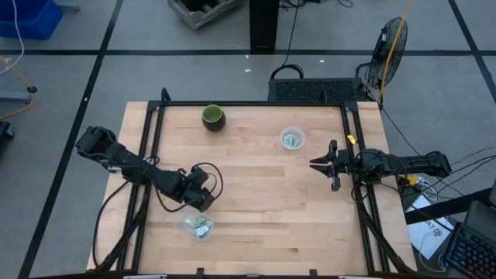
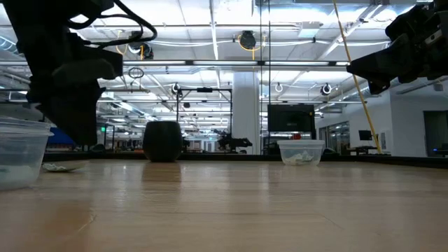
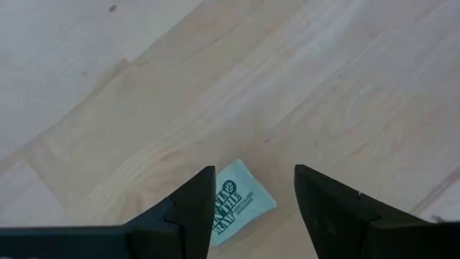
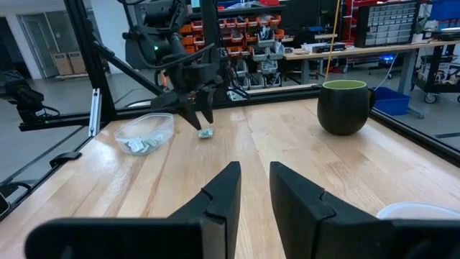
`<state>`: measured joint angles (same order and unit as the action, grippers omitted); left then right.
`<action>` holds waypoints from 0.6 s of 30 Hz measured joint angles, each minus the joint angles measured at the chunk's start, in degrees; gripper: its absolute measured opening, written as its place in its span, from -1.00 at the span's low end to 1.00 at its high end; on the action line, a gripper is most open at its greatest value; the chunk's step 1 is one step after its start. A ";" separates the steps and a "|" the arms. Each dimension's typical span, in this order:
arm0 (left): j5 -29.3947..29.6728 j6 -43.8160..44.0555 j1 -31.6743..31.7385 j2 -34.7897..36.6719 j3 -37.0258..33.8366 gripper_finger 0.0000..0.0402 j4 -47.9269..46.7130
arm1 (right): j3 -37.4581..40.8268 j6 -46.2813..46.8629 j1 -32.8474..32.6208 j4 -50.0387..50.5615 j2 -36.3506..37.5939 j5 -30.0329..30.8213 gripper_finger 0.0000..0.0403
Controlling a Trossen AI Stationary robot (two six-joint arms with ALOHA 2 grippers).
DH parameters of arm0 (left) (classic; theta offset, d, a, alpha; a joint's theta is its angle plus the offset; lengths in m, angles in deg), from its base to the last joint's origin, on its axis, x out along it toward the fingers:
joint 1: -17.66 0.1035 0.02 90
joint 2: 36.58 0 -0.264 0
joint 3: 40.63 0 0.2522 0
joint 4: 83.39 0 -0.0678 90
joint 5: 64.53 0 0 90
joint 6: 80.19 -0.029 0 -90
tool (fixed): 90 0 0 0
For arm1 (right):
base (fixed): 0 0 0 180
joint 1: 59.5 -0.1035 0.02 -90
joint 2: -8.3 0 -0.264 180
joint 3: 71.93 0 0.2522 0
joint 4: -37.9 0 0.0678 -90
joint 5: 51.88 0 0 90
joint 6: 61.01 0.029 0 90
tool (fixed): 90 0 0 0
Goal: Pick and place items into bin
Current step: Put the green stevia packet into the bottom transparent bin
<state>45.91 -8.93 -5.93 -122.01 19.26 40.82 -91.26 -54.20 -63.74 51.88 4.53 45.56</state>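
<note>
My left gripper [image 3: 251, 208] hangs open, fingers pointing down, just above one pale green-and-white packet [image 3: 241, 201] that lies flat on the wood. From the right wrist view, the same gripper [image 4: 200, 119] hovers over that packet [image 4: 206, 134], next to a clear tub [image 4: 144, 133] holding several packets. From above, this tub [image 1: 198, 226] sits near the table's near edge, just nearer than the left gripper [image 1: 203, 200]. A second clear tub [image 1: 292, 139] with packets stands toward the far right. My right gripper [image 1: 324, 164] waits nearly closed at the right side, above the table.
A dark green cup [image 1: 213, 118] stands near the far edge, left of centre; it also shows in the low view [image 2: 162, 140]. Black frame rails [image 1: 152, 139] run along the table's left, right and far sides. Bare wood lies between the two grippers [image 1: 263, 186].
</note>
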 joint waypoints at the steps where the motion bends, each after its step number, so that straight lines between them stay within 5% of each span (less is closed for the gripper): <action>1: 0.00 -0.02 0.00 0.00 0.00 -0.02 0.14 | 0.00 0.00 -0.01 0.01 0.00 0.00 -0.66; 18: -6.15 -1.94 3.05 -7.54 0.13 -0.02 2.76 | 0.00 0.00 0.00 0.01 0.00 0.00 -0.66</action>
<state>39.76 -10.87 -2.88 -129.55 19.39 43.58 -91.26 -54.20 -63.74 51.89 4.53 45.56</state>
